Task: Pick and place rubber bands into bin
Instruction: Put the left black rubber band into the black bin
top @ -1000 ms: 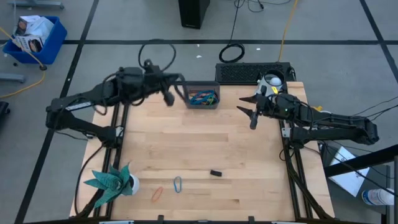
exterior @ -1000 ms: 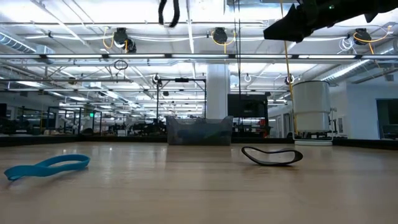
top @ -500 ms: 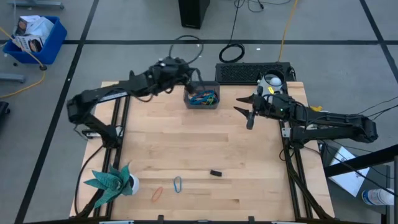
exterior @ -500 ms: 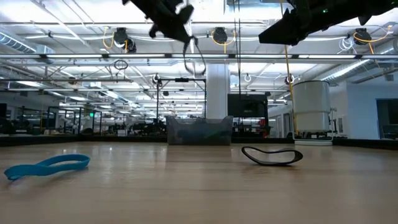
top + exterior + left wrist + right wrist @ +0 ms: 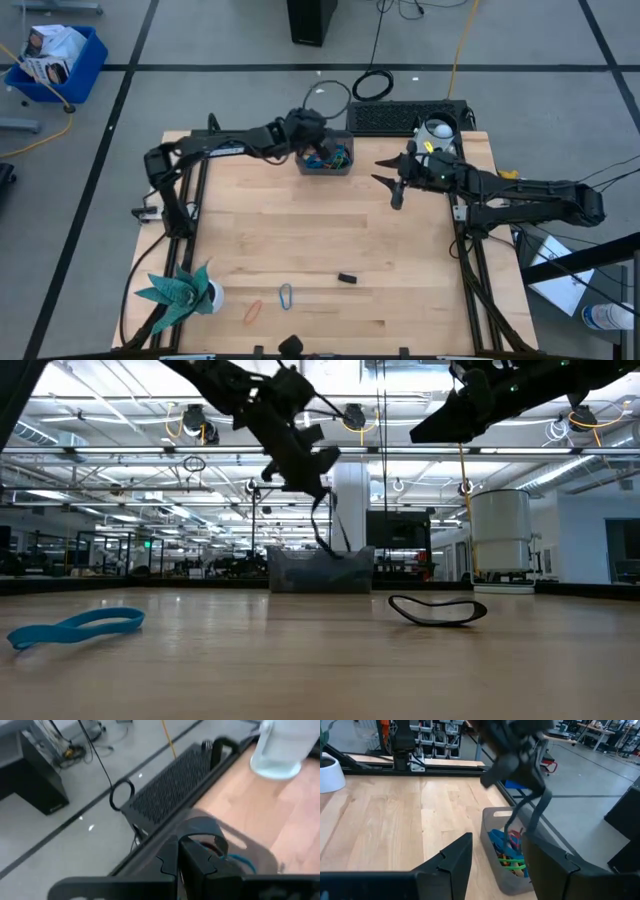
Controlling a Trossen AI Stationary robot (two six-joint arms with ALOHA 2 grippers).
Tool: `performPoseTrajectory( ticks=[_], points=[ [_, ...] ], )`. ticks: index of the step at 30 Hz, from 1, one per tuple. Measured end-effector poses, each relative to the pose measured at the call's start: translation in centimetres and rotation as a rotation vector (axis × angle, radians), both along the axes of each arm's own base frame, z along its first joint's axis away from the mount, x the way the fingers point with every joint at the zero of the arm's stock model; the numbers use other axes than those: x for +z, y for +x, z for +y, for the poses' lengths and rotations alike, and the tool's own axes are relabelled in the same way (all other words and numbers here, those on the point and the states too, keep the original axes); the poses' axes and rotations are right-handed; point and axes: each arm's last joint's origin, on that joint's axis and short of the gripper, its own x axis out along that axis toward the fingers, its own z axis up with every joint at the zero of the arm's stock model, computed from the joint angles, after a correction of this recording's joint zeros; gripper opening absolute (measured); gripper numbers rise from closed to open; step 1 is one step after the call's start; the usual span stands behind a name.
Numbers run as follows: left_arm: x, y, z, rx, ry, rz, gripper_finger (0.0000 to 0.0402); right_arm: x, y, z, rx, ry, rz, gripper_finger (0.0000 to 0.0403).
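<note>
Left end effector (image 5: 322,488) pinching band (image 5: 330,525), bin (image 5: 320,571) contents visible.

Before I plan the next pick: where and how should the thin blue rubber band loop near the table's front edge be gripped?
Probably at its middle, straight down from above, fingers spanning the narrow width to pinch both strands of the blue rubber band loop. It lies flat as a long narrow oval, so sideways offers no hold.

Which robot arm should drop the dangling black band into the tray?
Left. Its end effector holds the black band right above the tray; the right end effector hovers open, farther off.
</note>
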Motion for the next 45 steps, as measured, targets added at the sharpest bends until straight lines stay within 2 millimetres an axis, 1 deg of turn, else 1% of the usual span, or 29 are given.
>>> performPoseTrajectory(
  ticks=[5,9,14,17,21,28,31,35,39,45],
  points=[
    [-2.7,0.8,0.4,0.006,-0.044,0.063,0.0005,0.0,0.0,0.0,0.000,0.001,0.001,0.0165],
    [-4.6,1.4,0.6,0.009,-0.094,0.081,0.0014,0.0,0.0,0.0,0.000,0.001,0.001,0.0167],
    [-6.3,1.7,0.7,-0.017,-0.141,0.118,0.0006,0.0,0.0,0.0,0.001,0.001,0.001,0.0164],
    [-7.1,1.9,0.6,-0.019,-0.180,0.120,0.0012,0.0,0.0,0.0,0.001,0.001,0.001,0.0163],
    [-7.6,1.7,0.7,-0.001,-0.207,0.143,0.0023,0.0,0.0,0.0,0.001,0.001,0.001,0.0165],
    [-7.4,1.7,0.6,-0.002,-0.205,0.136,0.0008,0.0,0.0,0.0,0.001,0.001,0.001,0.0163],
    [-7.4,1.8,0.4,-0.007,-0.204,0.140,0.0009,0.0,0.0,0.0,0.004,0.002,0.001,0.0163],
    [-7.4,2.0,0.1,-0.018,-0.200,0.141,0.0034,0.0,0.0,0.0,0.004,0.002,0.001,0.0166],
    [-7.4,2.0,0.1,-0.017,-0.203,0.139,0.0068,0.0,0.0,0.0,0.004,0.002,0.001,0.0165],
    [-7.2,1.9,0.1,-0.012,-0.206,0.138,0.0148,0.0,0.0,0.0,0.004,0.002,0.001,0.0163]
  ],
)
